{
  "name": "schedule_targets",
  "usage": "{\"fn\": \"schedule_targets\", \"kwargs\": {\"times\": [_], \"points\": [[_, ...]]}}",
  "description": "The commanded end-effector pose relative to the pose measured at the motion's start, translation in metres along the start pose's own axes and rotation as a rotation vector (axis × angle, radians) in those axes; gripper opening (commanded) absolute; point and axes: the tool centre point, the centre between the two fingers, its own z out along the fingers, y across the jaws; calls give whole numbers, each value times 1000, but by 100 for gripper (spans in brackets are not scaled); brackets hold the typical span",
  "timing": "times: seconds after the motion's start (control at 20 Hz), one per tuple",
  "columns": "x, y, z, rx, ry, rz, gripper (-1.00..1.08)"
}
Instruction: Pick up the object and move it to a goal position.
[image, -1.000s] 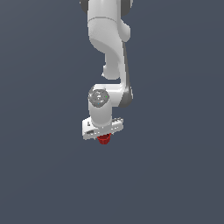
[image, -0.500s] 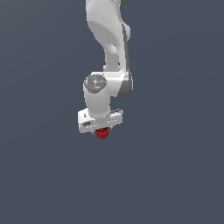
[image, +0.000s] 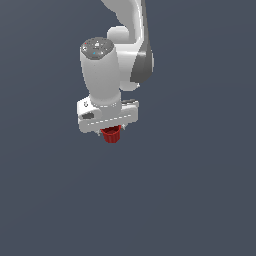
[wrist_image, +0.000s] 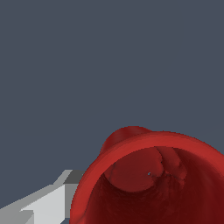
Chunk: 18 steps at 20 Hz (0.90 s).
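1. The small red tapered cup (image: 111, 135) with ribbed sides hangs directly beneath the white robot hand (image: 112, 131), its body poking out below the hand's wide white bar, roughly at the centre of the exterior view and a little towards that view's left.
2. In the wrist view the cup (wrist_image: 153, 179) fills the lower corner, open mouth towards the camera, with the thick rim and hollow inside plainly seen; a grey-white finger (wrist_image: 41, 203) lies just beside its outer wall.
3. The hand appears clamped on the cup: the cup sits between the jaws with nothing else under it, though the exact contact faces are hidden by the bar.
4. No worktop edge, shadow or goal marker shows against the plain dark grey background, so height and remaining distance cannot be read.
5. Handling, as a judgement: the cup looks light and rigid, so weight should matter little. The tapered wall is the worry, since a squeeze on a cone tends to push it out towards the narrow end.
6. The best hold is probably high on the body, just under the thicker rim, where the lip can catch on the fingers; the ribs may add some bite.
7. Quick swings or wrist turns could twist the cup in the grip, so a smooth carry seems wise.
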Motion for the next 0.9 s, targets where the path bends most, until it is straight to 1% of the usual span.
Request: {"fn": "schedule_targets", "kwargs": {"times": [0.0, 0.45, 0.85], "points": [[-5, 2, -32, -1, 2, 0, -100], [-20, 10, -137, 0, 2, -1, -100], [-31, 18, -221, 0, 2, -1, -100]]}}
